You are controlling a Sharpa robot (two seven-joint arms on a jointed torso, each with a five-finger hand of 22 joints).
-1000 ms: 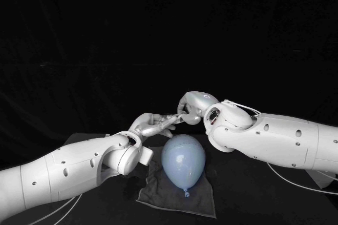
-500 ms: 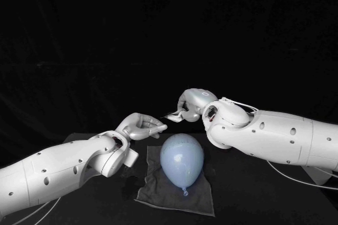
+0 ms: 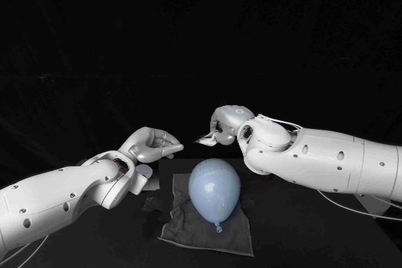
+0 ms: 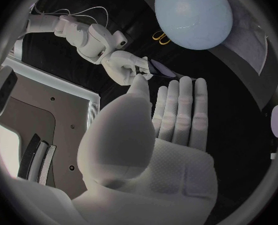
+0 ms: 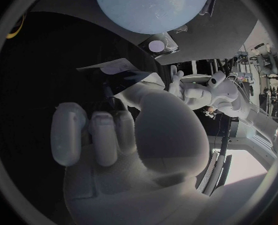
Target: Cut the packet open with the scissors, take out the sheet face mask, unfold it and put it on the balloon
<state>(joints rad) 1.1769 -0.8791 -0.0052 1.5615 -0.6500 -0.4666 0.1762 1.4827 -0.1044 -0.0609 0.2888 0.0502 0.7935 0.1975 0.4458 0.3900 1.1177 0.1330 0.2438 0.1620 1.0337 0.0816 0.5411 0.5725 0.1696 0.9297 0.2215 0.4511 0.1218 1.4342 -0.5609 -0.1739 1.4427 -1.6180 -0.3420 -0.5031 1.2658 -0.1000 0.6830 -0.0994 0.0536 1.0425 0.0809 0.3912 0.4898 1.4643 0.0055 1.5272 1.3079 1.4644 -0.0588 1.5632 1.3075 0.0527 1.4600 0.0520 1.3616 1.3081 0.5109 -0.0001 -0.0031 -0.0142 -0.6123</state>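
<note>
Packet (image 3: 206, 139) stays pinched in the right robot hand (image 3: 223, 127), raised beyond the balloon (image 3: 214, 188), which lies on a grey cloth (image 3: 189, 233) on the bench (image 3: 293, 245). A second ago both hands met at the packet; now the left robot hand (image 3: 151, 145) has drawn back, fingers outstretched, holding nothing.

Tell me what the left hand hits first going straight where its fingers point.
Likely the packet held by the right hand; the left hand points that way, though depth is unclear.
</note>
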